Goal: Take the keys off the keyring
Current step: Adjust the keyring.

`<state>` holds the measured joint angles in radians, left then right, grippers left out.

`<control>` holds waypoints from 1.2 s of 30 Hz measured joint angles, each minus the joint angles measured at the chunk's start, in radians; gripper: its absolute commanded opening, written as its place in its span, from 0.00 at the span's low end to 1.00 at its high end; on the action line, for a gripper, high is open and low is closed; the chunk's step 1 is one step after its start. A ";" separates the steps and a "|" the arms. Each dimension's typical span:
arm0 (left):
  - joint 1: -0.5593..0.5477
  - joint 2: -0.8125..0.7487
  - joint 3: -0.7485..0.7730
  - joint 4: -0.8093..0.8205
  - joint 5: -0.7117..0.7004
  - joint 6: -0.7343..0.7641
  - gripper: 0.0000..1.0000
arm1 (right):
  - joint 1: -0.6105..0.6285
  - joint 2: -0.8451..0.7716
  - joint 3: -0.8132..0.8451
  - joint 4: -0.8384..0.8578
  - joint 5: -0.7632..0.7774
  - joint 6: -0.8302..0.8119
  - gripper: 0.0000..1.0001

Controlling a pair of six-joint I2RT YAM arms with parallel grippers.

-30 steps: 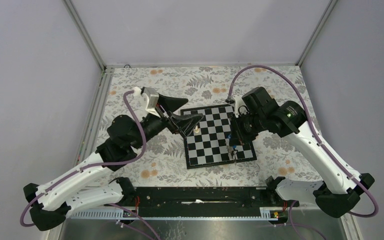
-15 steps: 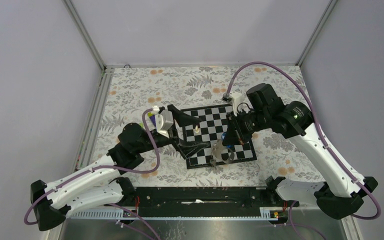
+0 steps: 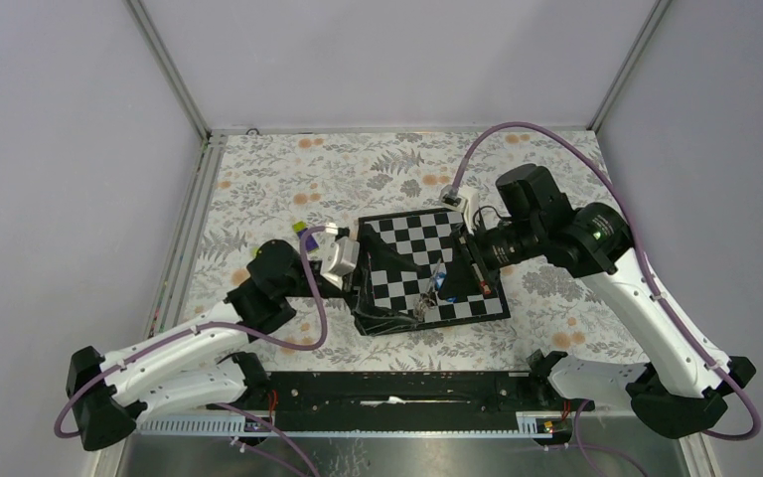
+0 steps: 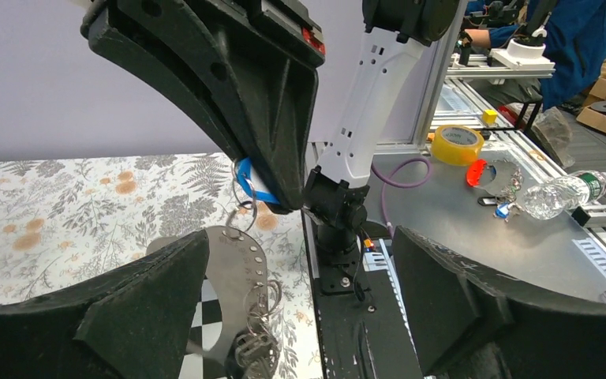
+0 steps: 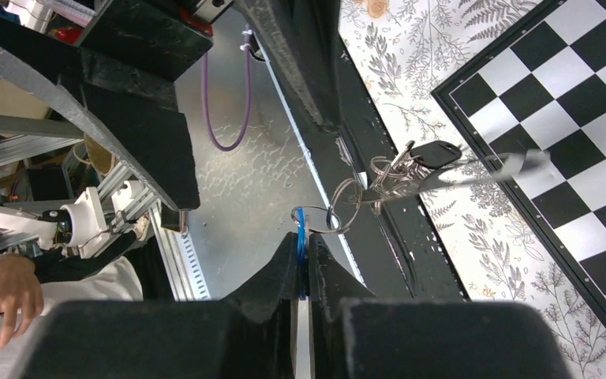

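The right claw (image 5: 305, 241) is clenched on the keyring (image 5: 299, 219) at its blue clip, so the keys (image 5: 432, 152) dangle free at centre frame above the chessboard (image 5: 568, 158). The left claw (image 4: 300, 237), spread wide, flanks the hanging bunch, seemingly to grasp a key.

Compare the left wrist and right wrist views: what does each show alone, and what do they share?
Left wrist only: a yellow tape roll and a water bottle. Right wrist only: a person's hand. Both: the left gripper open wide, the right gripper shut on the keyring at its blue clip, the keys hanging from its rings.
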<state>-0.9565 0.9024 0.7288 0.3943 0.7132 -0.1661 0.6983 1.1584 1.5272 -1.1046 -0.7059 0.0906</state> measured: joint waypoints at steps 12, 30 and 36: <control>0.000 0.101 -0.003 0.166 -0.043 -0.065 0.96 | 0.000 0.000 0.007 0.019 -0.045 0.000 0.00; -0.004 0.178 -0.005 0.285 -0.020 -0.149 0.80 | 0.000 -0.003 0.007 0.054 -0.068 0.012 0.00; -0.005 0.196 -0.005 0.318 0.000 -0.174 0.71 | 0.000 -0.011 0.007 0.059 -0.074 0.013 0.00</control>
<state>-0.9611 1.0981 0.7238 0.7120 0.7136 -0.3401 0.6983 1.1469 1.5345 -1.0458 -0.7799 0.1036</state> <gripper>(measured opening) 0.752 0.075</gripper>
